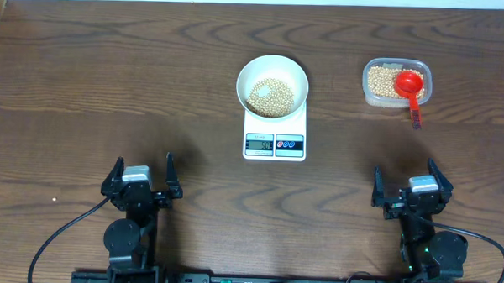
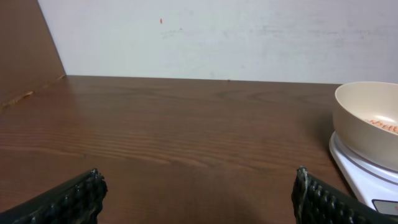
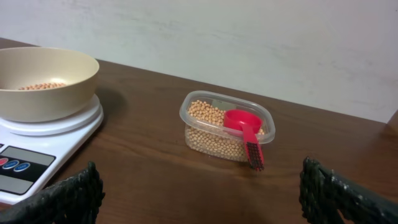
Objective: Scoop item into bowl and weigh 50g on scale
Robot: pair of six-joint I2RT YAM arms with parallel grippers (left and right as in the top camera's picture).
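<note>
Red scoop (image 1: 409, 81) lies in tub (image 1: 369, 83) dead ahead of right end effector (image 1: 405, 173), handle toward it; left end effector (image 1: 143, 162) farther; both wide, empty.

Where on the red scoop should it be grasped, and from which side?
Take the red scoop by its ribbed handle, which juts over the clear tub's near rim toward the robot, clear of the beans. The open right gripper, nearest it, would likely do best descending from the near side and closing across the handle's width.

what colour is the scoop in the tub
The scoop is red; clearest in the right wrist view.
</note>
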